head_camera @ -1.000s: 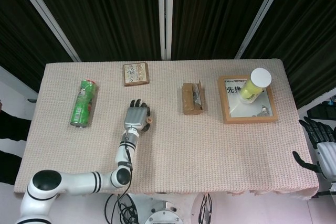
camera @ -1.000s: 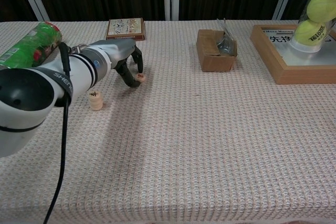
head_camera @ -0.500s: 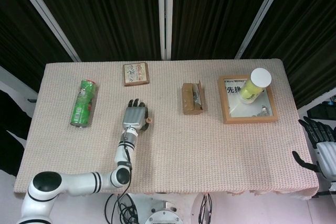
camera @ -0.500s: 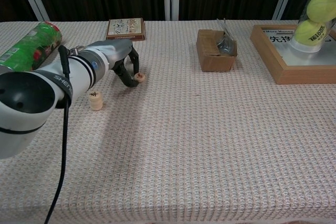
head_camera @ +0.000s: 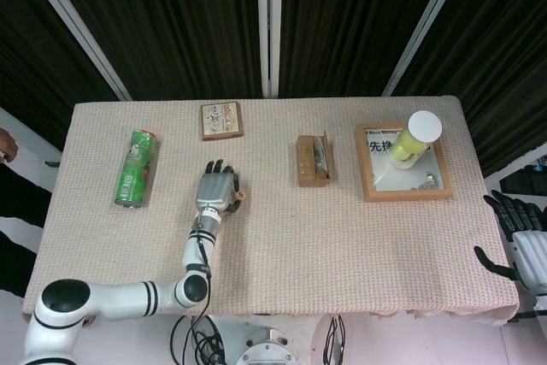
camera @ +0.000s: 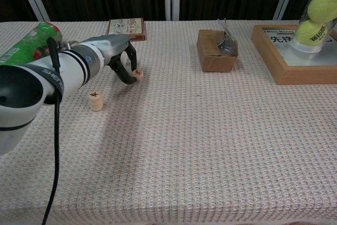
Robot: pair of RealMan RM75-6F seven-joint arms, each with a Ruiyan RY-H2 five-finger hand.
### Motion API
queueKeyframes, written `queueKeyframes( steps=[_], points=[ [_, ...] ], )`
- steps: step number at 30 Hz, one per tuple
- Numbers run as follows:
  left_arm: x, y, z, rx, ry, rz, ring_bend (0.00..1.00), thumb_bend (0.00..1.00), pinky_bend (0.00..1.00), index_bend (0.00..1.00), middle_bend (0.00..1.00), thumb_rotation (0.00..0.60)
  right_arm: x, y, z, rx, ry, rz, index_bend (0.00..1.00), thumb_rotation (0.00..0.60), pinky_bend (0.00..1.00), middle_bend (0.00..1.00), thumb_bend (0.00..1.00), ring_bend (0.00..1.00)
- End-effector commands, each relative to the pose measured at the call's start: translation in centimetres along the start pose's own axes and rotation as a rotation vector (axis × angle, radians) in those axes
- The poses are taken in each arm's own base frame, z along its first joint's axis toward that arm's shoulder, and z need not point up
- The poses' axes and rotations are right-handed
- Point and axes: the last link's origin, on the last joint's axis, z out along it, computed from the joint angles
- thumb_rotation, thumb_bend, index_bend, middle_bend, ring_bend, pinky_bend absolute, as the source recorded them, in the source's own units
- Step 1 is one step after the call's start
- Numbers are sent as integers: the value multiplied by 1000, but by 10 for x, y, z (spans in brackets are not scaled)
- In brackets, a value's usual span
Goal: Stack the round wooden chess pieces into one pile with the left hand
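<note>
My left hand (camera: 119, 57) reaches over the left part of the table and pinches a round wooden chess piece (camera: 138, 74) between its fingertips, just above the cloth. From the head view the same hand (head_camera: 217, 190) shows with the piece (head_camera: 240, 197) at its right edge. A short pile of round wooden pieces (camera: 96, 100) stands on the cloth to the hand's near left, apart from it. The right hand (head_camera: 523, 238) hangs beyond the table's right edge with fingers apart, holding nothing.
A green can (camera: 29, 43) lies on its side at the far left. A square picture tile (camera: 126, 28) sits behind the hand. A small cardboard box (camera: 216, 51) is mid-table. A wooden tray (camera: 271, 51) holds a tennis-ball tube (camera: 316, 17) at the right.
The left hand has drawn slightly left and back with the chess piece between its fingertips, raising it a little. The pile and the right hand have not moved.
</note>
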Motion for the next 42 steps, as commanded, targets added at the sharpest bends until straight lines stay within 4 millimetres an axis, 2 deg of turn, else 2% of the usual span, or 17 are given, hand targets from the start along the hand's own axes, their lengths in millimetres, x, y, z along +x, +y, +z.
queueKeyframes(
  steps=[1, 6, 16, 24, 33, 42],
  points=[
    [8, -5, -5, 3, 6, -32, 0, 287, 0, 516, 211, 600, -1, -1, 0, 2, 0, -2, 0, 600, 0, 0, 277, 0],
    [18, -11, -19, -7, 6, -42, 0, 288, 0, 516, 213, 600, -2, -2, 0, 4, -4, -9, 0, 600, 0, 0, 278, 0],
    [43, -32, -66, -14, -28, -63, 0, 287, 0, 516, 219, 600, -5, -7, -2, 16, -15, -19, 0, 600, 0, 0, 299, 0],
    [41, -44, -97, -35, -65, -54, 0, 287, 0, 516, 220, 600, -5, -7, -2, 18, -12, -18, 0, 600, 0, 0, 299, 0],
    [31, -51, -108, -62, -64, -11, 0, 288, 0, 516, 226, 600, -6, -8, -4, 26, -14, -17, 0, 600, 0, 0, 304, 0],
    [20, -57, -103, -55, -78, -12, 0, 288, 0, 515, 226, 600, -6, -9, -3, 35, -15, -11, 0, 600, 0, 0, 304, 0]
  ],
)
